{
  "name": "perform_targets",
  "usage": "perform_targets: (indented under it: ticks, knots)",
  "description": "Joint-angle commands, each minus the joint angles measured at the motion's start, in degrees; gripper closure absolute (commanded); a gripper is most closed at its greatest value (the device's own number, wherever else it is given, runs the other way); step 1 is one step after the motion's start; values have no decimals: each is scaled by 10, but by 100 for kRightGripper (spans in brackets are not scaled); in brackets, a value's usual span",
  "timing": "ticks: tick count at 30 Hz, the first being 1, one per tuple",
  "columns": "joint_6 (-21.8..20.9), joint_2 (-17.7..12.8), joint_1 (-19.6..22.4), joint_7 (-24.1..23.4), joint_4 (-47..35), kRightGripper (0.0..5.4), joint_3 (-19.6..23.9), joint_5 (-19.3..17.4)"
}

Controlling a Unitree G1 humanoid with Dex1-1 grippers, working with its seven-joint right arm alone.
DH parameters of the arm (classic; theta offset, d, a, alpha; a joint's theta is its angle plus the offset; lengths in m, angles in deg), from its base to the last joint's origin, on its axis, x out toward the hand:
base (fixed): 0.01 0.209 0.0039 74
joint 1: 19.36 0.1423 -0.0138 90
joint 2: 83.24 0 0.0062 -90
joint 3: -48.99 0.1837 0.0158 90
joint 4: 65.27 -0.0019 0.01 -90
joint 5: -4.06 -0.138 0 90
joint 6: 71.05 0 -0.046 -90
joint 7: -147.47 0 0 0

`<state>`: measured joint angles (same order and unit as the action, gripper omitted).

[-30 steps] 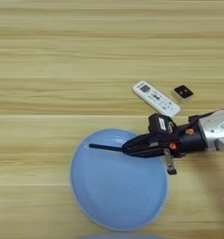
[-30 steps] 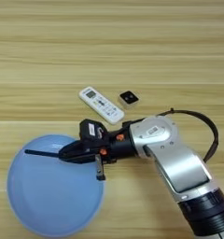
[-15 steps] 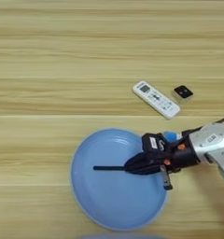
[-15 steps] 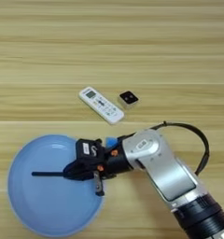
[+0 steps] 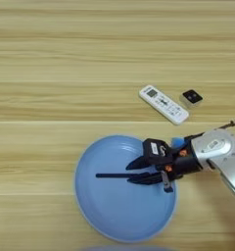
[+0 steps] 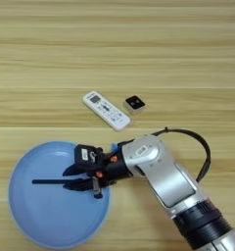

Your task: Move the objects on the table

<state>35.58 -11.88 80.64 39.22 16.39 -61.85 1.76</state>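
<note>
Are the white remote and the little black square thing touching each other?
Apart. In the right eye view, bare wood shows between the remote and the black square gadget.

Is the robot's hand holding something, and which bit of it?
The right gripper has let go of the thin black stick, which lies on the blue plate.

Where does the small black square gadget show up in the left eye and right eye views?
Left eye view: small black square gadget at right, above centre, just right of the white remote.
Right eye view: just right of centre, upper half.
Shared landmark: the white remote beside it, on its left.
</note>
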Motion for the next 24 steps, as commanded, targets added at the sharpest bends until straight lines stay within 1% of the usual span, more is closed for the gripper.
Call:
perform_targets:
  ticks: [1,3,8,12,13,15,18,21,24]
  knots:
    - [16,-3,45,-16,-33,338,34,-29]
    - [28,0,53,-19,-37,326,43,-40]
    - [60,5,76,-25,-45,266,73,-70]
    - [77,6,93,-31,-48,235,95,-90]
    - [81,7,97,-34,-49,218,100,-94]
    - [82,8,108,-43,-42,199,111,-100]
    - [85,13,131,-61,-24,158,133,-106]
    - [84,16,151,-80,-2,112,152,-109]
    - [78,14,171,-101,30,79,172,-107]
